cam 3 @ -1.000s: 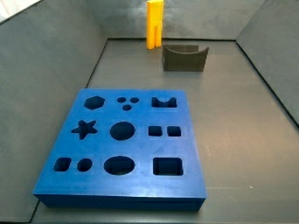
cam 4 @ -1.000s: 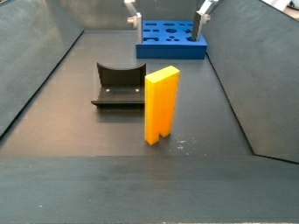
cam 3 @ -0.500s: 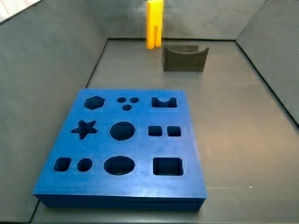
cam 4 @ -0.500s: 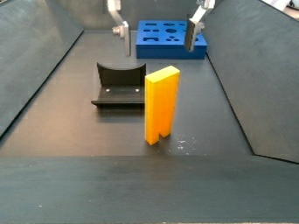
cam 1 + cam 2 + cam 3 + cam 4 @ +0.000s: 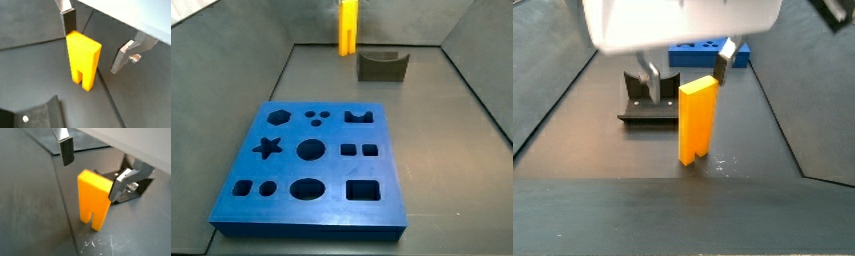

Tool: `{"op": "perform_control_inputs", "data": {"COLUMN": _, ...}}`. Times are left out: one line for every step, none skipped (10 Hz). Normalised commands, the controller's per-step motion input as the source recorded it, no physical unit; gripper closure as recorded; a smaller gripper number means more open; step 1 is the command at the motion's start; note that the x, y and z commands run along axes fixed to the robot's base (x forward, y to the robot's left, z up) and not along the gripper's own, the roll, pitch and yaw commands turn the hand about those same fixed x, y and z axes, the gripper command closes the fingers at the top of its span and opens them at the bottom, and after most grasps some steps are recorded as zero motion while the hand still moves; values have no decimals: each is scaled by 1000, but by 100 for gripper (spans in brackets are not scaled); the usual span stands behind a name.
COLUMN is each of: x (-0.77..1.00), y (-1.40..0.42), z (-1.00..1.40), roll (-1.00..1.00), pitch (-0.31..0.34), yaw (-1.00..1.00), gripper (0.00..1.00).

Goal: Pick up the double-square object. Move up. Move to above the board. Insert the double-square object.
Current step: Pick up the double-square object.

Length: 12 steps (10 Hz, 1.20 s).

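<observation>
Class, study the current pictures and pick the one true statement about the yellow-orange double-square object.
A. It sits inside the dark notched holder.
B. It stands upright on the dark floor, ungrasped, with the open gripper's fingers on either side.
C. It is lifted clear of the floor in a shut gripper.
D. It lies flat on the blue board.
B: the double-square object stands prongs-down on the floor while the gripper is open, its fingers apart from the block.

yellow double-square object [image 5: 698, 120] upright on floor, prongs down, between my open gripper [image 5: 95, 40] fingers; blue board [image 5: 311, 167] flat, well apart.
</observation>
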Motion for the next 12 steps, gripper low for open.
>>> {"op": "perform_control_inputs", "data": {"x": 0, "y": 217, "z": -531, "roll": -134, "pitch": -227, "yaw": 800, "gripper": 0}}
{"op": "perform_control_inputs", "data": {"x": 0, "y": 49, "z": -574, "roll": -83, "pitch": -163, "yaw": 623, "gripper": 0}}
{"op": "perform_control_inputs", "data": {"x": 0, "y": 40, "z": -514, "roll": -44, "pitch": -119, "yaw": 514, "gripper": 0}}
{"op": "perform_control_inputs", "data": {"x": -34, "y": 0, "z": -60, "roll": 0, "pitch": -7, "yaw": 0, "gripper": 0}}
{"op": "perform_control_inputs", "data": {"x": 0, "y": 0, "z": 29, "roll": -3, "pitch": -3, "yaw": 0, "gripper": 0}}
{"op": "perform_control_inputs", "data": {"x": 9, "y": -83, "z": 0, "roll": 0, "pitch": -10, "yaw": -80, "gripper": 0}}
{"op": "perform_control_inputs", "data": {"x": 40, "y": -200, "z": -23, "roll": 36, "pitch": 0, "yaw": -577, "gripper": 0}}
{"op": "perform_control_inputs", "data": {"x": 0, "y": -31, "z": 0, "roll": 31, "pitch": 0, "yaw": -334, "gripper": 0}}
{"op": "perform_control_inputs", "data": {"x": 0, "y": 0, "z": 0, "roll": 0, "pitch": 0, "yaw": 0, "gripper": 100}}
{"op": "perform_control_inputs", "data": {"x": 0, "y": 0, "z": 0, "roll": 0, "pitch": 0, "yaw": 0, "gripper": 100}}
{"op": "perform_control_inputs", "data": {"x": 0, "y": 0, "z": 0, "roll": 0, "pitch": 0, "yaw": 0, "gripper": 100}}
{"op": "perform_control_inputs", "data": {"x": 0, "y": 0, "z": 0, "roll": 0, "pitch": 0, "yaw": 0, "gripper": 100}}
